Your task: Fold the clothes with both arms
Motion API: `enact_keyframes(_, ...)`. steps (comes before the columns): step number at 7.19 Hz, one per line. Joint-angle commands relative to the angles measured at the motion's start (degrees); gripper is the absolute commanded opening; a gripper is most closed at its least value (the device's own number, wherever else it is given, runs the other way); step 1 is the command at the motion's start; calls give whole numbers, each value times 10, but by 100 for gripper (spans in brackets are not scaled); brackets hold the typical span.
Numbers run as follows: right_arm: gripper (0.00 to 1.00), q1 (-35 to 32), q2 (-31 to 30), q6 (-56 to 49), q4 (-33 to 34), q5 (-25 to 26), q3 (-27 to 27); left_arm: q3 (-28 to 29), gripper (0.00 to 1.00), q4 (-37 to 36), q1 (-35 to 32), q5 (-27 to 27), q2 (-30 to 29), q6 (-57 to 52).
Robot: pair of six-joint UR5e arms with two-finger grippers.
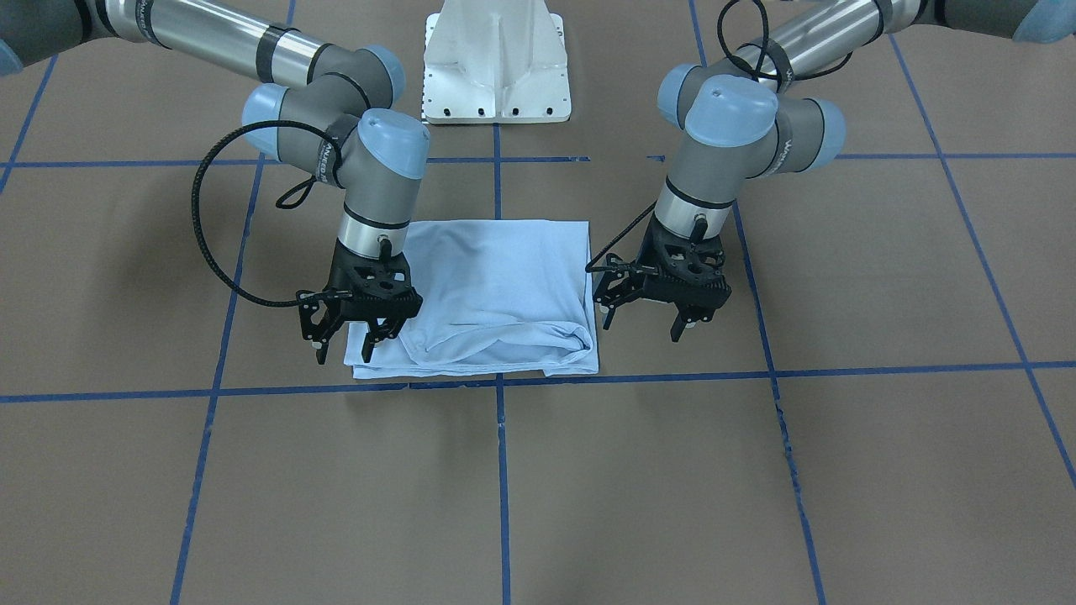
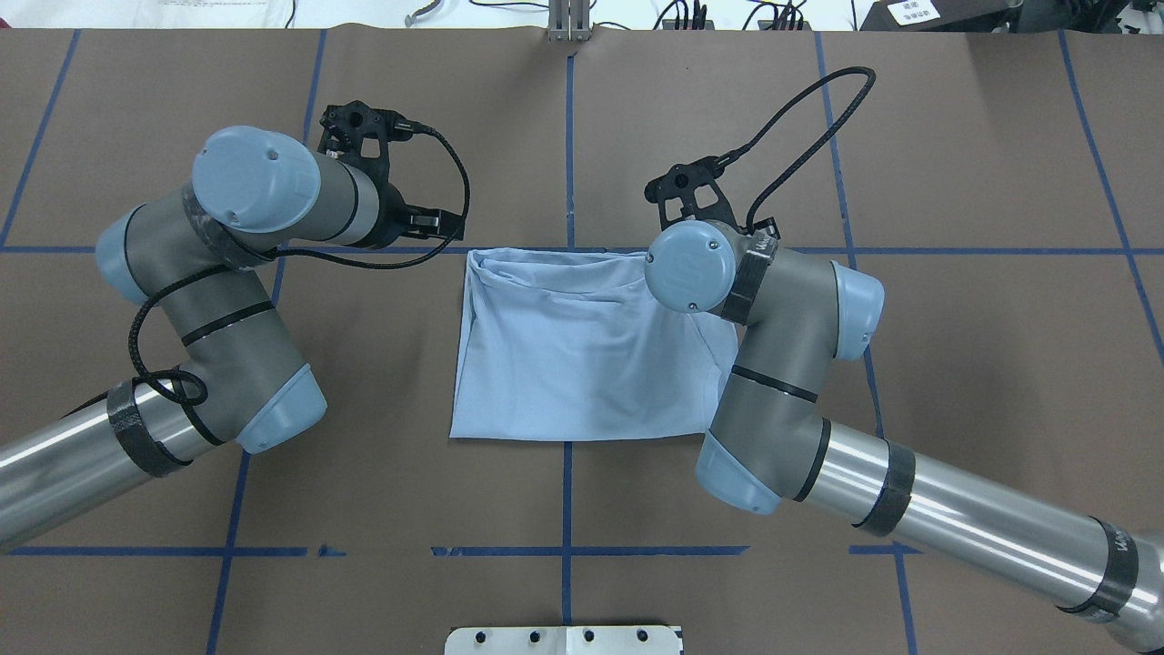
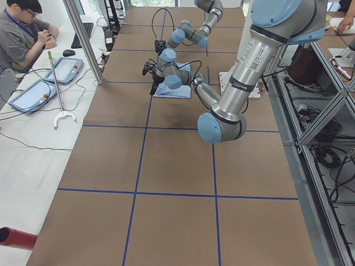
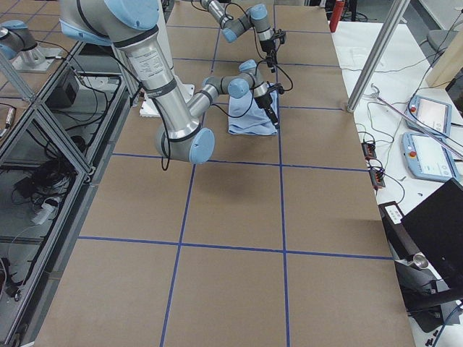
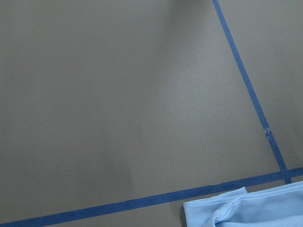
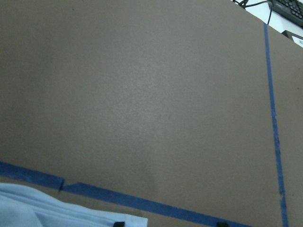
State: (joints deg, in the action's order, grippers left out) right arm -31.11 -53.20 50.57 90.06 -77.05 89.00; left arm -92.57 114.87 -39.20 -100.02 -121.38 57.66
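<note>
The light blue T-shirt [image 1: 496, 290] lies folded into a rectangle at the table's middle, also in the overhead view [image 2: 582, 355]. Its print and neck label are hidden. My left gripper [image 1: 640, 329] is open and empty, pointing down just beside the shirt's edge on the front view's right. My right gripper [image 1: 344, 353] is half open and empty at the opposite front corner, one finger over the cloth edge. The left wrist view shows a shirt corner [image 5: 246, 208]. The right wrist view shows the shirt's edge [image 6: 47, 208].
The white pedestal base [image 1: 496, 63] stands behind the shirt. Blue tape lines [image 1: 500, 470] grid the brown table. An operator [image 3: 22, 33] sits by teach pendants [image 3: 52, 77] off the side opposite the pedestal. Open brown surface lies on the operators' side [image 1: 538, 504].
</note>
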Motion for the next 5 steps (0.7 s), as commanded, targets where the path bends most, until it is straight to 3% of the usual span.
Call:
enact_keyframes(1,100,-23,2,23,-83,-107,3,-2,100,0,0,1,-1,1)
enact_keyframes(3,100,-55,9,61,-87,-171,13,5,100,-5,23,7,-5,10)
enact_keyframes(5,100,-91,2,52,-86,-214,22,7,100,-22,116,77,-23,56)
